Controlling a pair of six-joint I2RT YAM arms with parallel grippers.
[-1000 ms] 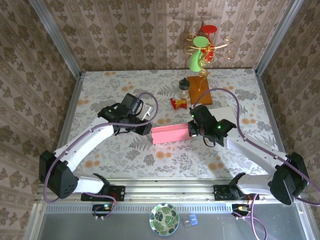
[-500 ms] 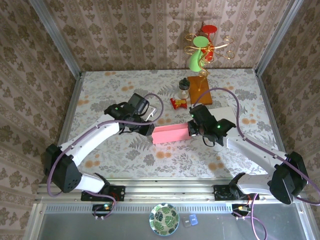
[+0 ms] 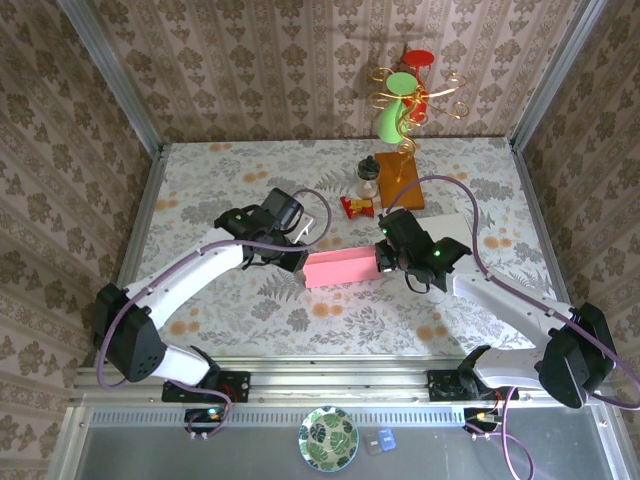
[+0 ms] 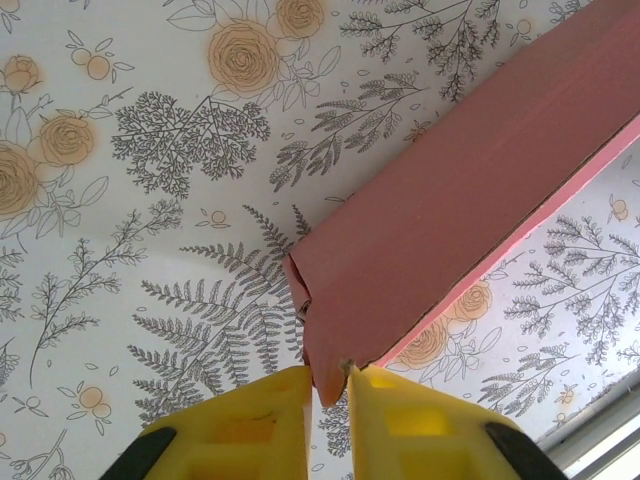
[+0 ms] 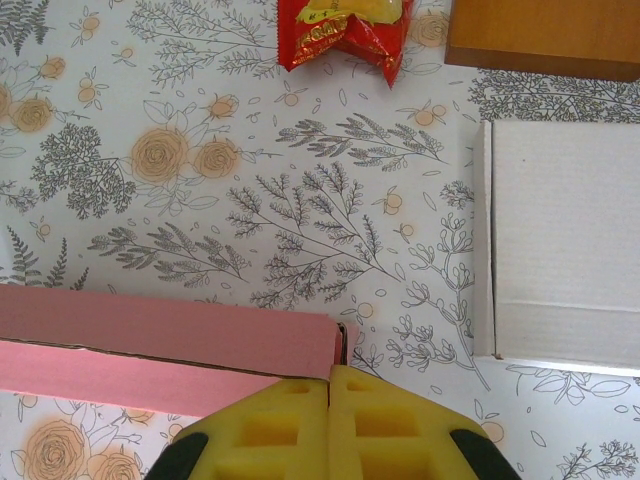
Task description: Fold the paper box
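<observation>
The paper box (image 3: 340,268) is held as a long pink strip above the flowered table between my two grippers. My left gripper (image 3: 298,258) is at its left end. In the left wrist view the box's (image 4: 450,230) pointed lower corner sits between the yellow fingertips (image 4: 285,392), and the left gripper (image 4: 328,378) is closed narrowly on that corner. My right gripper (image 3: 383,262) holds the right end. In the right wrist view the right gripper (image 5: 329,378) has its fingers pressed together on the thin end panel of the box (image 5: 170,335).
A plain white card (image 5: 565,240) lies just right of the box's right end. Behind it are an orange wooden block (image 3: 400,180), a red snack packet (image 3: 357,207) and a small bottle (image 3: 368,177). A gold wire stand (image 3: 405,100) stands at the back.
My left arm has moved down a little at the box's left end, and its jaws have narrowed onto the corner. The right arm and the box have stayed put.
</observation>
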